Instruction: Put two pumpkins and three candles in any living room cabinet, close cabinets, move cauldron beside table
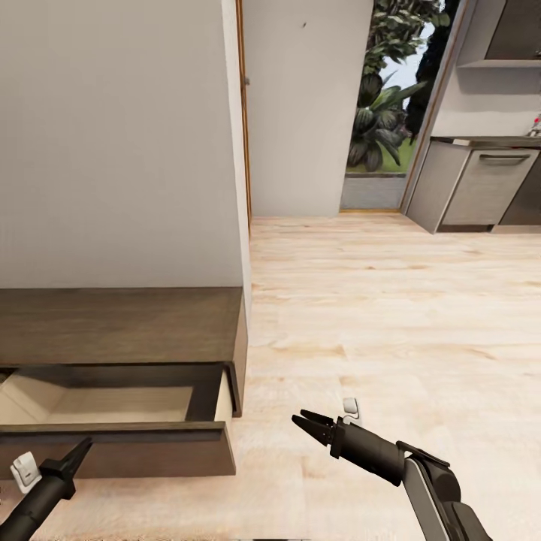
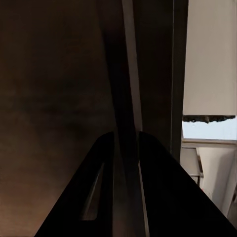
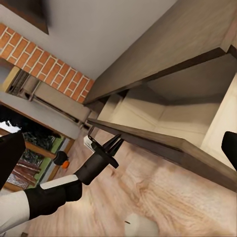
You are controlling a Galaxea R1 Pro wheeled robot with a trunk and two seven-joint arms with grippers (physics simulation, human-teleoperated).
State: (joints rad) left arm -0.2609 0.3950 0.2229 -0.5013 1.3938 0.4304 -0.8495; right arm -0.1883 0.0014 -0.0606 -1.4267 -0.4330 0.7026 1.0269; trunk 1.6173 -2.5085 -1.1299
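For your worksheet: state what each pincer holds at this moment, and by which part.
Nothing is held. The left pincer is at the open drawer's front panel, gripping nothing. The right pincer hangs empty above the floor.

Head view: from high up, looking forward and down over the open drawer of the cabinet and the pale wood floor, toward a far doorway and grey kitchen units. Left wrist view: pressed very close against the dark drawer front — little else legible. Right wrist view: from low near the floor, tilted, looking sideways across the same drawer toward a brick wall. Shared between head and right wrist views — drawer, floor, left gripper.
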